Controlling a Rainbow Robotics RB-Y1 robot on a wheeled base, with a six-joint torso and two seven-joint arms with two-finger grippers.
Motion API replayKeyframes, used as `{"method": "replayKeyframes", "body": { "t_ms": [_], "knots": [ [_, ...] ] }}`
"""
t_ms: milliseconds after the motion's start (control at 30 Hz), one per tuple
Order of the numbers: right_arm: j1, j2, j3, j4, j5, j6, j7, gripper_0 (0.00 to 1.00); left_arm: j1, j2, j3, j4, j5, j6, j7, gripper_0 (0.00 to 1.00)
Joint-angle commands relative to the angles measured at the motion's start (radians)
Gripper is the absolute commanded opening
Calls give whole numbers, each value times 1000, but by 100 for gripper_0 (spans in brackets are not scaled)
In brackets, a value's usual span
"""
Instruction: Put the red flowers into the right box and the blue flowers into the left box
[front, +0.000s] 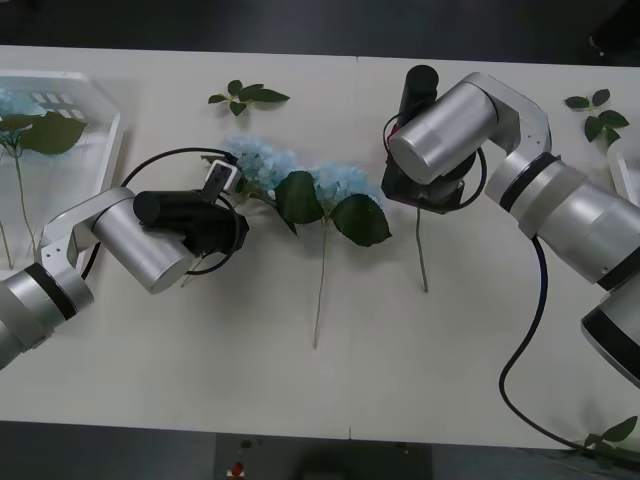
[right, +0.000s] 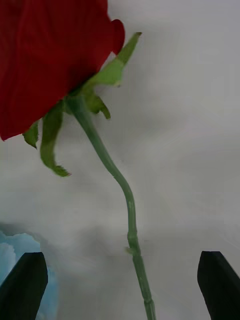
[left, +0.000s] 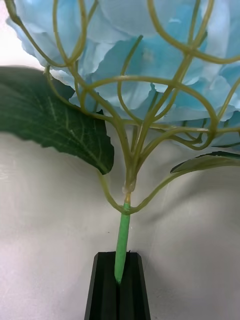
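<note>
My left gripper (front: 228, 222) (left: 119, 257) is shut on the thin green stem just below a blue flower's (front: 258, 165) (left: 140, 50) pale head, left of table centre. A second blue flower (front: 338, 185) lies beside it, its long stem pointing toward the near edge. My right gripper (front: 418, 198) (right: 120, 287) hangs open low over a red flower (right: 50, 60), whose stem (front: 421, 255) (right: 127, 200) runs between the black fingers (right: 22, 285). The left box (front: 108, 140) at the far left holds another blue flower (front: 25, 115). An edge of the right box (front: 628, 165) shows at the far right.
Loose green leaf sprigs lie at the table's back centre (front: 245, 95), back right (front: 598, 115) and near right corner (front: 615, 432). A black cable (front: 525, 330) loops from my right arm over the table's right side.
</note>
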Motion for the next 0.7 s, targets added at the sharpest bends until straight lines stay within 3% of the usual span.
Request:
{"method": "replayKeyframes", "body": {
  "t_ms": [33, 333, 400, 467, 500, 700],
  "knots": [
    [-10, -18, 18, -12, 1, -17, 17, 88, -21, 70, 7, -99, 3, 39, 51, 0],
    [-5, -10, 109, 71, -1, -83, 32, 88, -18, 248, 151, -438, 229, 463, 47, 0],
    [1, -10, 119, 88, -1, -106, 37, 82, -5, 268, 217, -492, 278, 561, 45, 0],
    [9, -10, 121, 97, -1, -124, 38, 45, 21, 271, 314, -530, 321, 650, 37, 0],
    [10, -10, 121, 98, -1, -126, 41, 2, 44, 270, 389, -555, 350, 707, 24, 0],
    [9, -21, 115, 94, -1, -119, 46, 0, 145, 239, 778, -573, 514, 917, -87, 0]
  ]
}}
